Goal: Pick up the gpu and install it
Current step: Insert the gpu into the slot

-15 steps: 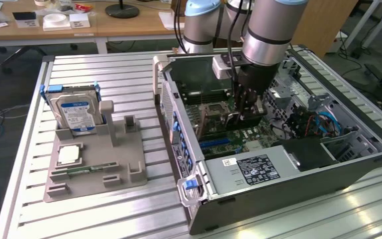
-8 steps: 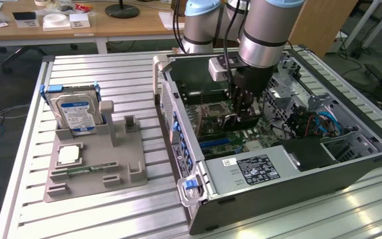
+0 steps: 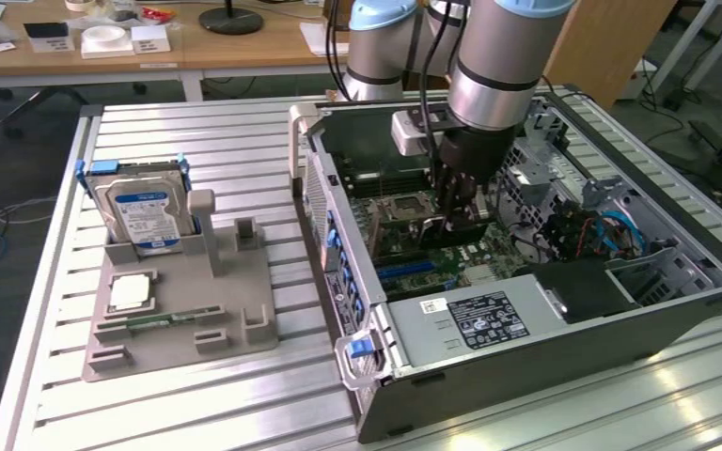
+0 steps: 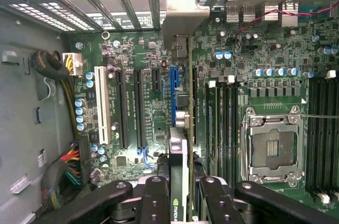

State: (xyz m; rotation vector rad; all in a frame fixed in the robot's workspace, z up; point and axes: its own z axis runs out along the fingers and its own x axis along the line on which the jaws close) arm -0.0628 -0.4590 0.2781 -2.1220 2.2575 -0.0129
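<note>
One slatted metal tabletop [image 3: 185, 404] carries one open computer case [image 3: 562, 338] and one grey parts stand [image 3: 180, 315] holding one hard drive [image 3: 146, 214]. One arm reaches into the case. Its claw [image 4: 180, 195] is clamped on the one gpu [image 4: 179, 155], held edge-on just above the motherboard [image 4: 148, 91], beside the blue slot [image 4: 174, 94] and near the empty processor socket [image 4: 273, 150].

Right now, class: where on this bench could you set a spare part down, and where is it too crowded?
Free: the bare slatted table in front of the grey parts holder, and the strip behind the hard drive. Crowded: inside the computer case, where the pincer holds the gpu over the motherboard.
</note>
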